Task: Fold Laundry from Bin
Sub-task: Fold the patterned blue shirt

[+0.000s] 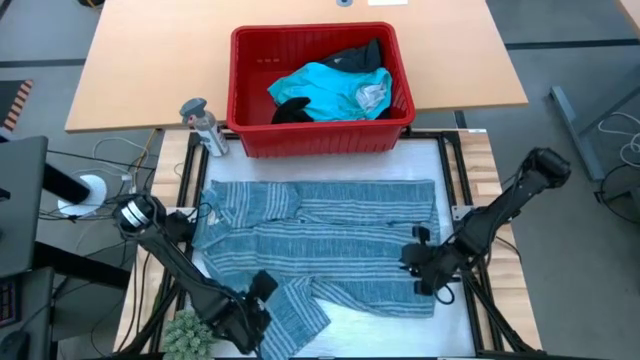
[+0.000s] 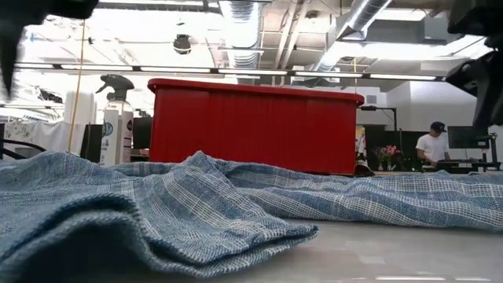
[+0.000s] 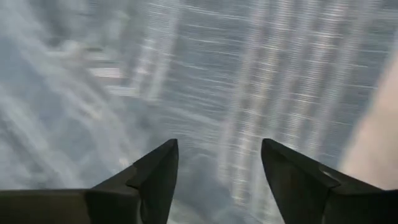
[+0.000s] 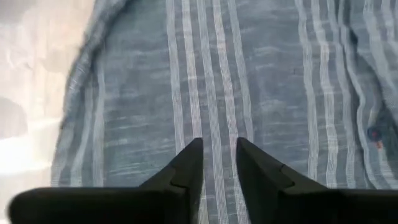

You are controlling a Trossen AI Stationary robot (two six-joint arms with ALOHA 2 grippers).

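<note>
The left hand [image 1: 262,292] is held spread over the striped shirt's [image 1: 320,235] near sleeve; the right hand [image 1: 418,262], nearly pressed together, hovers at its hem. Spread flat on the tabletop [image 1: 380,325], the soft, limp shirt is best pinched at edges.

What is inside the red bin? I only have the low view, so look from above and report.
Observer: The bin holds a turquoise garment with black garments around it.
Operator: Now give me the left gripper's position.
Observer: The left gripper is over the near-left sleeve of the striped shirt, fingers open.
Operator: Report the right one.
Observer: The right gripper is at the shirt's right edge, low over the cloth.
</note>
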